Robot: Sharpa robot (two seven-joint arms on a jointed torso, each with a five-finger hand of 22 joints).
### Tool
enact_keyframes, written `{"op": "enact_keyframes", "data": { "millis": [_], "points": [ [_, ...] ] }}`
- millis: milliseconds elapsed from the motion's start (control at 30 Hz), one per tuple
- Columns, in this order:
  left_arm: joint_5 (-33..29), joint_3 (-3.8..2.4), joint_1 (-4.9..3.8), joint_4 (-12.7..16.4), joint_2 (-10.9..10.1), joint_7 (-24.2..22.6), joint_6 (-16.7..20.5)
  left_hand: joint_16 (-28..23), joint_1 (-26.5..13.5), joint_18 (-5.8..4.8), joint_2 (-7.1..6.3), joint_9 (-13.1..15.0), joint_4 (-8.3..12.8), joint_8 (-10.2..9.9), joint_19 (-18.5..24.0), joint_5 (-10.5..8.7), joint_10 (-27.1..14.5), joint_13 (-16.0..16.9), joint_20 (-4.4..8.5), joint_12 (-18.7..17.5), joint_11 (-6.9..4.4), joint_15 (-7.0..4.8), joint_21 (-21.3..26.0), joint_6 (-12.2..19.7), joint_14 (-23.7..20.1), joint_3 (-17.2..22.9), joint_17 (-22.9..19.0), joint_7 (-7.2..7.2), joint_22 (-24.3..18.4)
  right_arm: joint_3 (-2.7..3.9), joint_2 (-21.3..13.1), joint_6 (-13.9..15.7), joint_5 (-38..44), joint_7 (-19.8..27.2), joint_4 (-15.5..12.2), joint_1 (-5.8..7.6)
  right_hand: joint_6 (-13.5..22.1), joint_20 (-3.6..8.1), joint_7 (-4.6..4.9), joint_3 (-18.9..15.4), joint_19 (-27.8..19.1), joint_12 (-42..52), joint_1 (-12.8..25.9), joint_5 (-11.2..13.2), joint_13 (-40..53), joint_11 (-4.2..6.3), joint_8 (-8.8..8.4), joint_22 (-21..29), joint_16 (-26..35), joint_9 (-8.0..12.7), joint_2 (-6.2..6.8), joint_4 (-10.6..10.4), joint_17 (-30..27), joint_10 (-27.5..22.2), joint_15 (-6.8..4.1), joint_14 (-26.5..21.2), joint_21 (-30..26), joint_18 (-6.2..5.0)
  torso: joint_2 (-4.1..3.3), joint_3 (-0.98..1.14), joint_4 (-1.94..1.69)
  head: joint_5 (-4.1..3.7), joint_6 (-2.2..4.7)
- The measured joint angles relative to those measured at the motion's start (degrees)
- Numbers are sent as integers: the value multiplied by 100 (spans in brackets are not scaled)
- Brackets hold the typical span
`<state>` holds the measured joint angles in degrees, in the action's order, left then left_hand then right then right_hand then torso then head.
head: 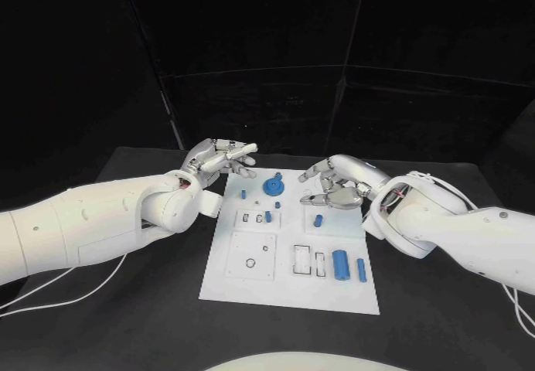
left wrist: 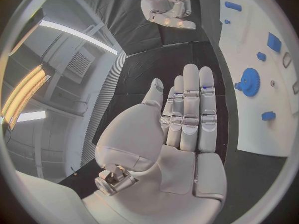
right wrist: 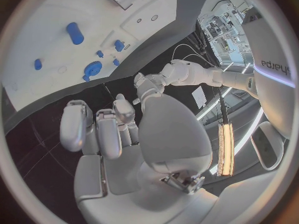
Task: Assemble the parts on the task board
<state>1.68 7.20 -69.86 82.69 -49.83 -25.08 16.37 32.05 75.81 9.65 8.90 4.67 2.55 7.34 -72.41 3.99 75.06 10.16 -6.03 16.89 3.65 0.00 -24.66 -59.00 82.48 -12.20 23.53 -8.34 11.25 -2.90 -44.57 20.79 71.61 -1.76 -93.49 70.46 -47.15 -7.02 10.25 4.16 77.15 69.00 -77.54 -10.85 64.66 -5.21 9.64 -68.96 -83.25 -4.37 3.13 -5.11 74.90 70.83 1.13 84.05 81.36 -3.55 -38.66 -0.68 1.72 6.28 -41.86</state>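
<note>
White task board [head: 292,294] is lying nearest me on the black table [head: 100,325], carrying small blue parts: two cylinders [head: 340,262] near its front, a gear [head: 274,185] toward the back. I am seeing my left hand [head: 221,159] hovering spread and empty beside the far-left corner, my right hand [head: 335,184] curling empty-fingered over the far-right edge.

- White task board [head: 292,297] lies flat, its far corners beside both hands' fingertips.
- Blue gear [head: 274,185] stands between the two sets of fingers.
- Large blue cylinder [head: 340,262] lies well nearer than them.
</note>
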Motion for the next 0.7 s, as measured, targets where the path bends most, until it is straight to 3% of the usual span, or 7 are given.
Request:
{"op": "enact_keyframes", "data": {
  "millis": [33, 100, 167, 300, 433, 600, 700],
  "points": [
    [117, 0, -18, 10, -26, 123, 0, 1078, 19, 3, -18, 15, 21, 48, -483, 0, 14, 150, 188, 164, -54, -43, -588, 16, 90, -21, 1388, 56, 424, 0, -95, -11, -77, 0, -62, 34, -17, -3, -17, 0, -18, 0, -13, -22, -3, 0, 2, 17, 4, 0, -13, 0, 0, 0, 0, 0, -16, 1, 13, 2, 0, -20, -1],
    [412, 0, -69, 46, -84, 442, -19, 3207, 62, -175, -62, 60, 63, 147, -922, 0, 50, 397, 298, 472, -154, -170, -1945, 10, 129, -28, 3882, 62, 1850, 1, -301, -35, -240, -9, -169, 95, -24, -13, -16, -18, -28, 0, -13, -48, -10, 0, 30, 34, 4, 0, -13, -18, 0, 0, 0, 0, -17, 1, 36, 6, 0, -27, -10],
    [702, 0, -122, 93, -128, 776, -66, 4688, 61, -299, -61, 132, 63, 279, -1107, 0, 14, 721, 378, 868, -209, -204, -3074, -38, 146, -28, 4909, 133, 3129, 1, -437, -53, -356, -21, -232, 129, -56, -13, -20, -22, -28, 0, -13, -54, -11, 21, 49, 35, 4, 0, -13, -22, 0, 21, 0, 0, -16, 0, 66, 13, -1, -29, -28],
    [1524, 2, -307, 153, -169, 1716, -268, 5271, -325, -301, -20, 381, -199, 669, -914, 0, -77, 1593, 376, 1954, -294, -280, -3776, -98, 138, -157, 5141, 253, 3832, -1, -616, -80, -550, -39, -288, 194, -86, 6, -51, -52, -48, 39, -39, -170, -11, 41, 99, 35, 28, 1, -39, -21, 0, 41, -35, -9, -16, 1, 107, 31, -2, -38, -46],
    [2442, -4, -501, 195, -160, 2692, -552, 5582, -833, -300, -21, 676, -633, 1087, -840, -69, 5, 3176, 378, 3544, -372, -320, -4152, -140, 138, -415, 5142, 336, 4242, -3, -681, -87, -671, -49, -244, 279, -105, 6, -32, -52, -48, 39, -39, -217, -3, 41, 99, 35, 28, 1, -39, -21, 0, 42, -44, 0, -16, 0, 144, 57, 0, -33, -77],
    [3358, -4, -604, 177, 13, 3730, -875, 5778, -1175, -393, -105, 972, -1126, 1448, -850, -112, 111, 4267, 430, 4576, -397, -379, -4714, -95, 157, -850, 5141, 476, 4946, -2, -682, -66, -769, -48, -180, 351, -126, 6, -52, -68, -48, 39, -81, -317, 4, 62, 129, 30, 28, 12, -81, -5, 4, 62, -44, 0, -16, 1, 171, 88, 1, -1, -104],
    [3768, 0, -625, 132, 167, 4171, -1048, 5778, -1174, -461, -106, 1080, -1211, 1564, -981, -112, 111, 4524, 451, 4802, -397, -391, -5052, -29, 144, -936, 5141, 456, 5424, -2, -658, -43, -803, -40, -139, 371, -126, 6, -52, -68, -48, 39, -81, -317, 3, 62, 129, 23, 28, 11, -81, -5, 4, 62, -44, 0, -16, 0, 175, 103, 0, 0, -118]
  ]
}}
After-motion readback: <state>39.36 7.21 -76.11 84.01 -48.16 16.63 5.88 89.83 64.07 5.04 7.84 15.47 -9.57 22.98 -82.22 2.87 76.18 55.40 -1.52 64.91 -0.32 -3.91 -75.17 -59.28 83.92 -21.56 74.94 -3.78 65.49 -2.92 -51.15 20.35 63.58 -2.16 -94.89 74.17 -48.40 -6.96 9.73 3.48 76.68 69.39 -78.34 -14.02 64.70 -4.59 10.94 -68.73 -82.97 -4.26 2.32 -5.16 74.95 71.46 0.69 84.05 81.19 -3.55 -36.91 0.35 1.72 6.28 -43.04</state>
